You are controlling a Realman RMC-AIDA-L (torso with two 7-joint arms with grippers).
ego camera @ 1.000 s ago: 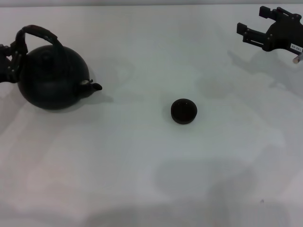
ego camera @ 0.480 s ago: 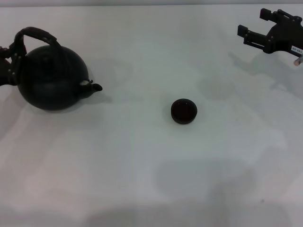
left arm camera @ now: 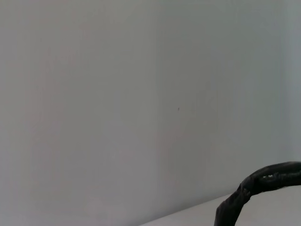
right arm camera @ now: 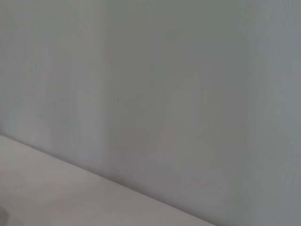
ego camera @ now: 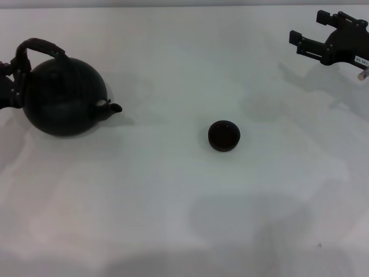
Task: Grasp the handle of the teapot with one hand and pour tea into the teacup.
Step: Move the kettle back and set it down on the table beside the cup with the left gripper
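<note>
Head view: the teapot [ego camera: 64, 95] stood on the table [ego camera: 173, 202] at far left, spout toward the teacup [ego camera: 223, 135], which sat well apart near the centre. The left gripper [ego camera: 11, 78] was at the near end of the handle [ego camera: 36, 47]; whether its fingers had closed on the band could not be told. The right gripper [ego camera: 323, 40] hung parked at far right, fingers apart. Left wrist view: only an arc of the handle [left arm camera: 263, 181] showed. The grip probably should seat squarely across the band before any lift, so the heavy pot cannot swing. Compared with a second earlier, the handle had swung toward the left gripper and the spout had shifted slightly; the teacup had not moved.
</note>
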